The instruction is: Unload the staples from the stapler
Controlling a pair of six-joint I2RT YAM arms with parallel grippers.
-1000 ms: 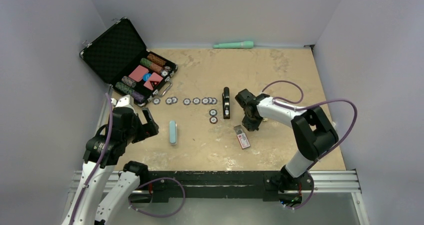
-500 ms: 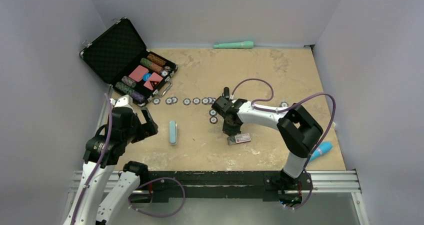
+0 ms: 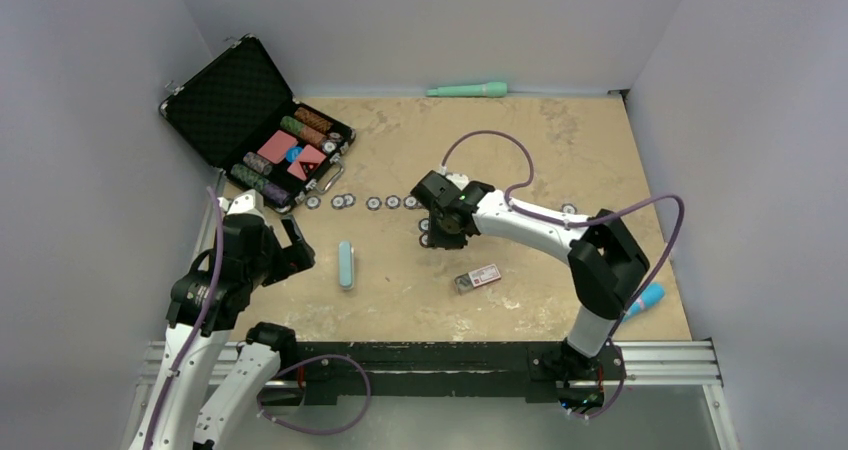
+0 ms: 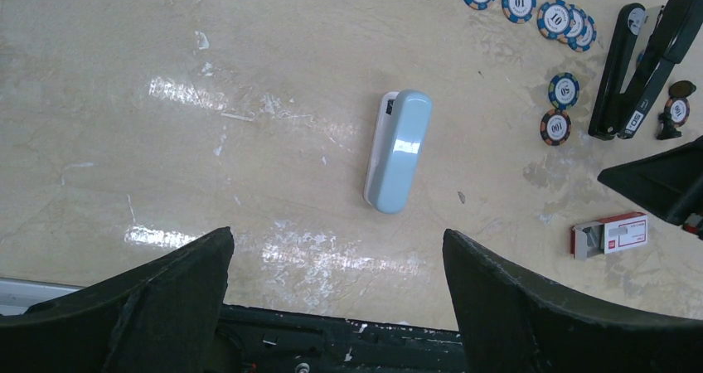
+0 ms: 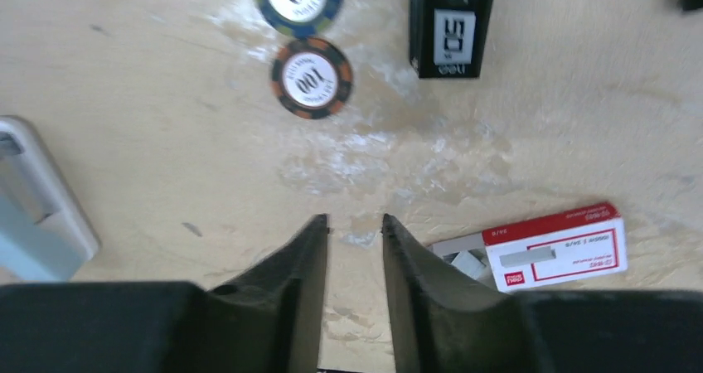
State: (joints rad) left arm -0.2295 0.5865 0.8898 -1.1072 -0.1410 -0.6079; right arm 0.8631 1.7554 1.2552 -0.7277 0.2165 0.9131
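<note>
The black stapler (image 4: 642,66) lies spread open in a V beside the poker chips; its end (image 5: 452,25) shows at the top of the right wrist view. From above, my right arm covers it. My right gripper (image 5: 355,220) (image 3: 442,235) hovers low over bare table just in front of the stapler, its jaws a narrow gap apart with nothing between them. My left gripper (image 4: 336,249) (image 3: 290,250) stands wide open and empty at the near left. The box of staples is in view.
A red-and-white box (image 3: 480,276) (image 5: 551,249) lies just right of my right fingers. A pale blue bar (image 3: 345,265) (image 4: 399,149) lies left of centre. Poker chips (image 3: 375,202) (image 5: 312,78) form a row; an open chip case (image 3: 250,120) stands back left.
My right arm has swung left from beside the stapler to over it. The red-and-white box has been turned from lengthwise to crosswise. The right jaws have parted slightly. The left arm is still.
</note>
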